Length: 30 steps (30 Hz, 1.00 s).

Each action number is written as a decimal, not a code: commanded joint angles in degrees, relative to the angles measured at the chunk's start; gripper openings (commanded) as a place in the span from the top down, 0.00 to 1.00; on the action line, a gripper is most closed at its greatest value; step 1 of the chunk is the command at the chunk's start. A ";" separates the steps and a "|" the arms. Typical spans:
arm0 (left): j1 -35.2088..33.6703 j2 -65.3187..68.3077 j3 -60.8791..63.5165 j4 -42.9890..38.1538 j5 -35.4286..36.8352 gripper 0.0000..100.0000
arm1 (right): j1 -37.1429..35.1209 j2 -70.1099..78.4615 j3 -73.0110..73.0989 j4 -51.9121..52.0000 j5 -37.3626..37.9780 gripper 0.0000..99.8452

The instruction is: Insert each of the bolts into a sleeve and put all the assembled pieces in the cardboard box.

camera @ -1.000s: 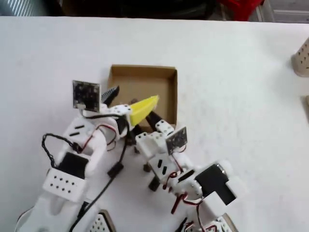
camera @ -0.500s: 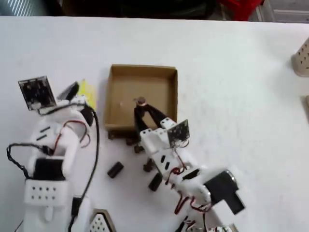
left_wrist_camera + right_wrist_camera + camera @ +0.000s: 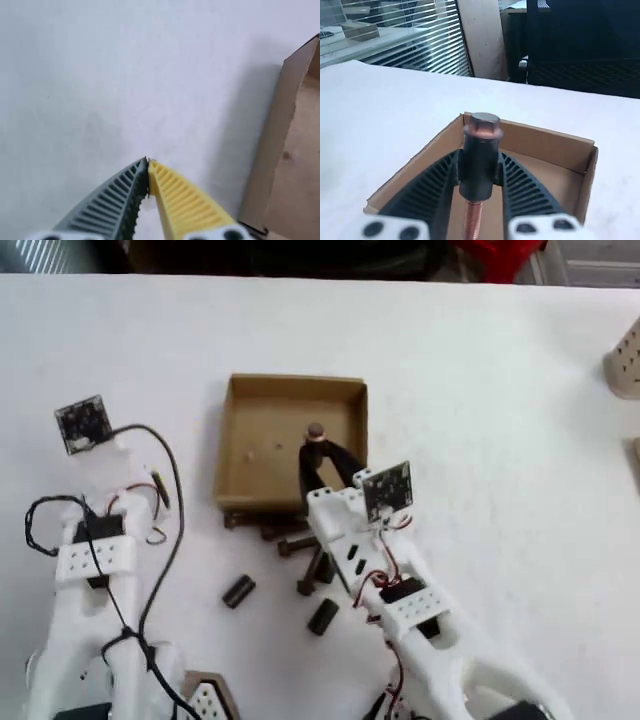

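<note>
High view: on the white desk (image 3: 480,390) the cardboard box (image 3: 262,455) sits open. The right tool (image 3: 319,443) clamps a sleeved bolt (image 3: 480,150) upright above the box; the left tool (image 3: 148,165), pinched shut and empty, hangs beside its wall. Loose sleeves (image 3: 238,591) and bolts (image 3: 290,545) lie just outside.

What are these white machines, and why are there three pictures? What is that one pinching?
These are two robot arms at a white table. One picture looks down from above; the other two come from small cameras on the arms' wrists. The right pincer holds a black sleeve with a copper bolt through it, over the cardboard box. The left pincer is shut and empty, beside the box. More bolts and sleeves lie loose on the table near the box.
</note>
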<state>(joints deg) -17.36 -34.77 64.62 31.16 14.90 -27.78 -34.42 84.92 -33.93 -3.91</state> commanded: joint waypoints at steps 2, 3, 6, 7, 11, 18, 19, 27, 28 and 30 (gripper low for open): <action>-0.75 1.80 2.29 -5.36 -7.56 0.98 | 3.56 -12.53 -11.78 31.60 -0.09 0.98; -0.66 1.63 3.43 -5.36 -8.97 0.98 | 4.53 -13.14 -14.68 37.76 -0.09 0.98; -0.40 1.36 5.98 -5.27 -15.38 0.98 | 7.52 -12.53 -23.91 52.44 0.18 0.98; -0.40 1.10 5.98 -5.27 -16.00 0.98 | 7.87 -11.65 -26.37 55.34 0.18 0.98; -0.31 -3.30 9.05 -5.71 -16.26 0.98 | 8.13 -7.52 -31.03 57.36 0.18 0.98; 3.21 -16.22 17.41 -5.71 -24.44 0.98 | 8.75 4.09 -39.82 58.51 4.57 0.98; 3.74 -18.15 18.55 -5.71 -25.23 0.98 | 9.01 6.11 -42.20 59.74 6.77 0.98; 4.00 -26.51 22.95 -5.71 -25.93 0.98 | 8.84 23.87 -62.59 73.71 12.40 0.98; 4.00 -26.51 22.95 -5.71 -25.93 0.98 | 8.84 26.15 -64.44 74.59 12.40 0.98; 4.00 -26.51 23.03 -5.63 -25.93 0.98 | 8.84 30.73 -68.13 75.65 12.04 0.98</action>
<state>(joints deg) -14.20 -59.82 88.00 26.59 -10.42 -19.34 -9.80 26.81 39.74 7.69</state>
